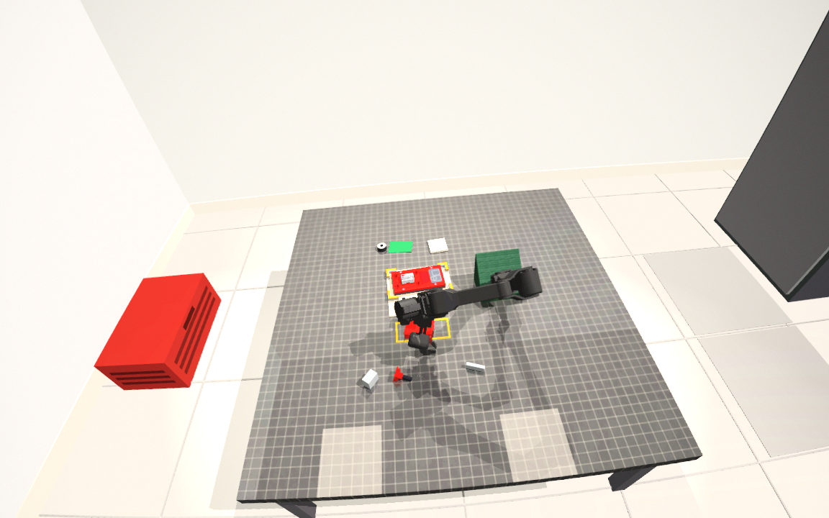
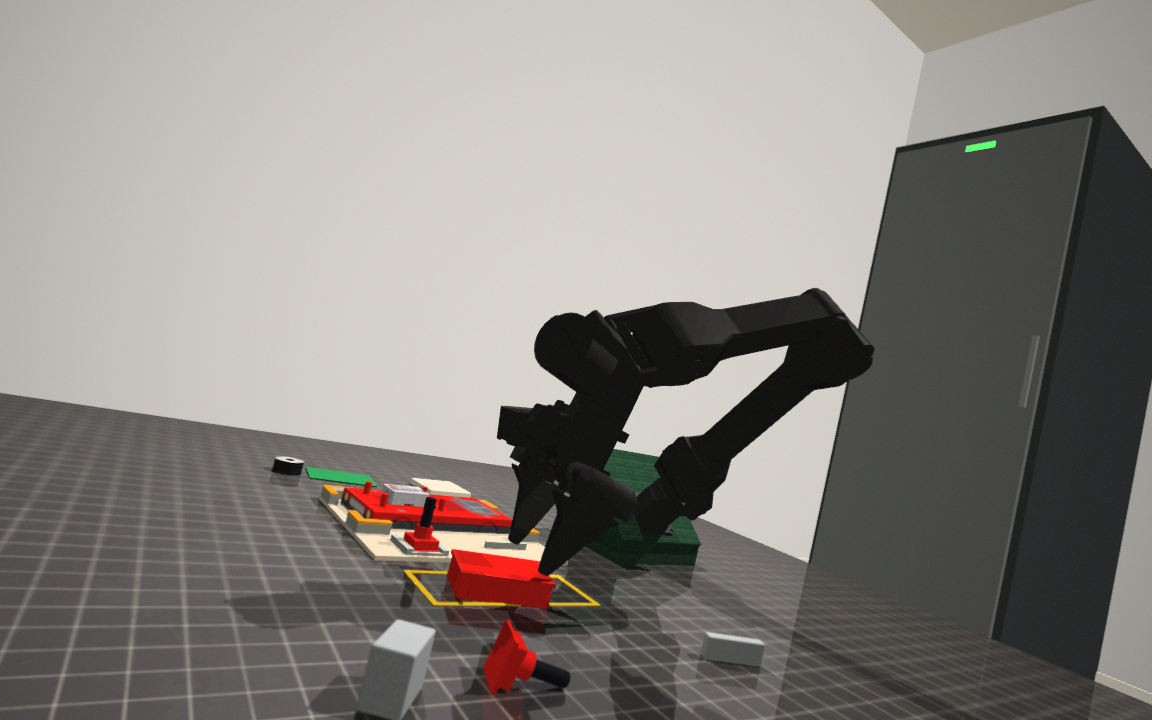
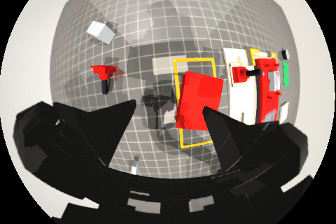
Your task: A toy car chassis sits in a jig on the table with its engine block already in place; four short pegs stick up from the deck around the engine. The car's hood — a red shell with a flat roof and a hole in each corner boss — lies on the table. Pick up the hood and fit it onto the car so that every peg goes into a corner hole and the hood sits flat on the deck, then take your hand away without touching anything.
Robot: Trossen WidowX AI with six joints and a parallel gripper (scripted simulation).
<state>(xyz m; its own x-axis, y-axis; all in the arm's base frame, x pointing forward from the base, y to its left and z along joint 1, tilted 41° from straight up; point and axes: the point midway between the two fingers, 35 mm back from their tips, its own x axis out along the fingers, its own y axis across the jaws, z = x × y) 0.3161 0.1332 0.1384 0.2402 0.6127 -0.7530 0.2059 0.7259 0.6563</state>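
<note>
The red hood (image 1: 410, 332) (image 2: 499, 577) (image 3: 199, 99) lies roof up, slightly turned, within the yellow outline (image 1: 450, 329) (image 2: 573, 587) (image 3: 196, 145). Its corner holes cannot be seen. The red chassis (image 1: 419, 280) (image 2: 465, 514) (image 3: 265, 94) sits in the jig (image 2: 380, 547) (image 3: 241, 101) behind it, with the grey-white engine block (image 1: 408, 278) (image 2: 404, 494) (image 3: 276, 80) and red pegs on its deck. My gripper (image 2: 530, 557) (image 3: 170, 106) is open and empty, tilted above the table. In the wrist view one finger overlaps the hood's edge and the other is well off to its left; contact cannot be told.
A red piece with a black handle (image 2: 422, 539) (image 3: 239, 74) stands on the jig's front. A similar one (image 1: 398, 375) (image 2: 505, 660) (image 3: 103, 73) lies nearer, between a grey block (image 1: 370, 378) (image 2: 394, 669) (image 3: 99, 32) and a small grey bar (image 1: 475, 367) (image 2: 733, 649). A green wedge (image 1: 498, 260) (image 2: 677, 548) stands right.
</note>
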